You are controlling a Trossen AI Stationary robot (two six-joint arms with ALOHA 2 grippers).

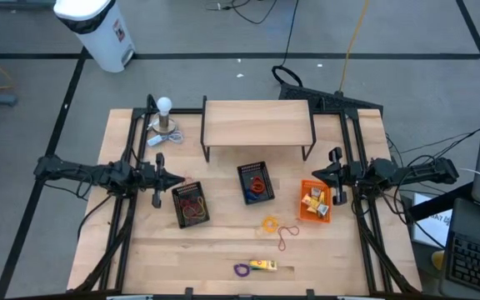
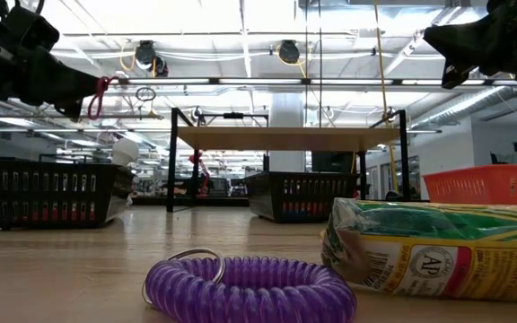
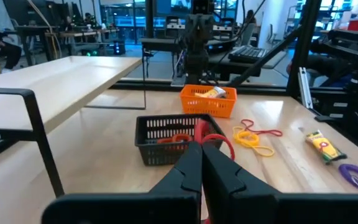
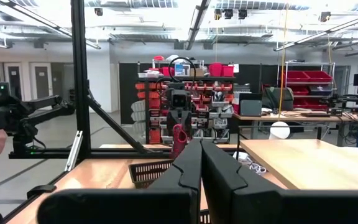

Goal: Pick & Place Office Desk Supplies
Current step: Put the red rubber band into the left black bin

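The desk supplies are spread over the lower middle of the wooden surface (image 1: 223,242) in the high view. A purple coil (image 1: 242,269) lies near the bottom edge, just beside a yellow packet (image 1: 263,266). Above them lie a yellow loop (image 1: 270,223) and a thin red loop (image 1: 287,237), close together. In the low view the purple coil (image 2: 248,287) fills the front, with the yellow packet (image 2: 438,248) touching it on the right.

Three baskets sit in a row across the middle. The black basket on the left (image 1: 190,203) has red and yellow loops in it. The black basket in the middle (image 1: 256,182) has red and orange loops in it. The orange basket (image 1: 315,202) on the right has yellow packets in it.

The left hand (image 1: 173,179) is at the left of the high view, just above the left black basket. Its fingers are pressed together on a red loop (image 3: 219,142), which hangs from the tips. The low view shows that loop (image 2: 99,95) dangling high in the upper left.

The right hand (image 1: 323,174) is on the right, just above the orange basket. Its fingers are pressed together with nothing between them.

A small wooden shelf (image 1: 257,123) stands at the back. A stand with a white ball (image 1: 164,117) is to the left of it.
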